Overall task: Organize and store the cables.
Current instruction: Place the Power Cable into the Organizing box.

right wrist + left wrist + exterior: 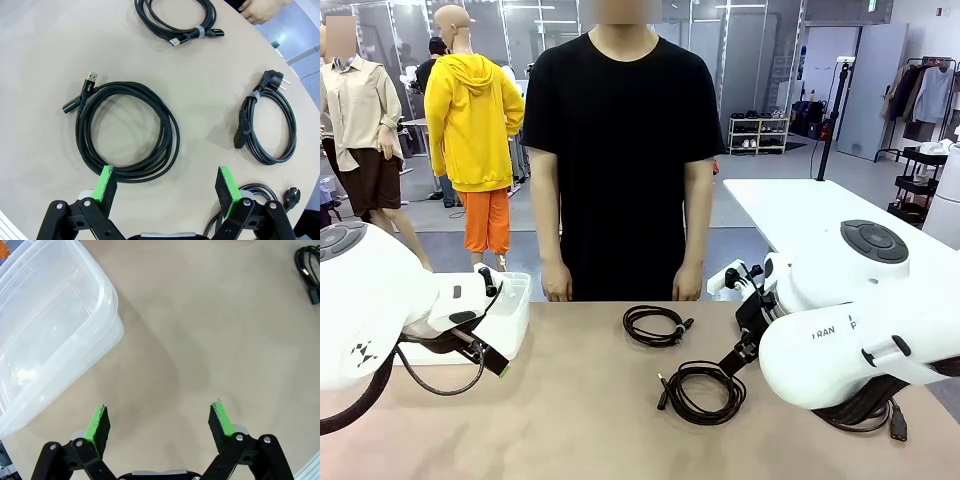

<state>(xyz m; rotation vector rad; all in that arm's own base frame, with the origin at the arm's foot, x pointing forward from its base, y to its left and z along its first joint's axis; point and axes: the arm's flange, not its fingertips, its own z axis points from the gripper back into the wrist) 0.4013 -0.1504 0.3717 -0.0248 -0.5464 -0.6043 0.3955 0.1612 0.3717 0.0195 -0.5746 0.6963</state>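
Left pincer [160,421], right pincer [167,186] both apart; round braided black cable coils [135,169], translucent rounded tub [102,337]

You can read only the dark letters "FRAN" on the white casing of the right arm [840,345], near right; what follows them is hidden.

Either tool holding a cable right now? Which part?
Nothing held. Left tool open over bare table beside the clear bin; right tool open over a coiled cable.
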